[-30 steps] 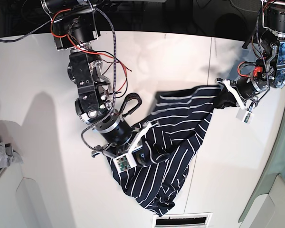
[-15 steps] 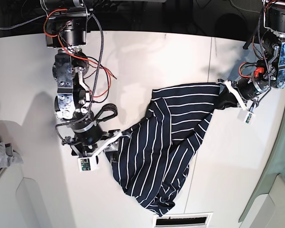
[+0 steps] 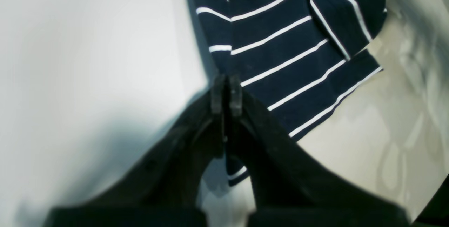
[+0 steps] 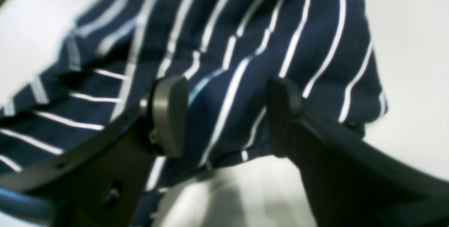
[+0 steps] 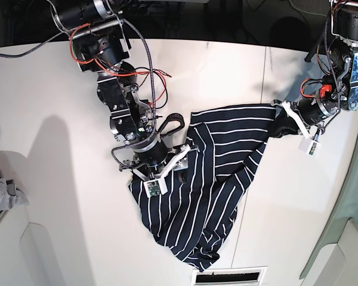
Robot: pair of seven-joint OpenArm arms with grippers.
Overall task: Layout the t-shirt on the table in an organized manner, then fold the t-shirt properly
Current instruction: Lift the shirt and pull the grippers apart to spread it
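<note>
You won't find any readable brand, label or writing here: the small tags on the wrist cameras in the base view are too small to make out.

The t-shirt (image 5: 209,190) lies crumpled on the white table (image 5: 42,107), stretched as a long diagonal band. Its long axis runs from the upper end near the table's far edge, on the base view's right, down to a bunched lower end close to the vent slot (image 5: 229,276) at the near edge. The white stripes run roughly along that diagonal in the lower half and more crosswise in the upper half.

Your left gripper (image 3: 226,92) has its jaws pressed together, pinching the dark cloth at the shirt's upper end, with the striped fabric spreading away beyond the fingertips. In the base view it sits at the shirt's right-hand tip (image 5: 283,122).

Your right gripper (image 4: 224,114) stands wide apart over the shirt's middle-left part, fingers (image 4: 168,114) straddling striped cloth without clamping it; nothing is held. A small grey cloth (image 5: 1,196) lies at the table's left edge, well apart from the shirt.
</note>
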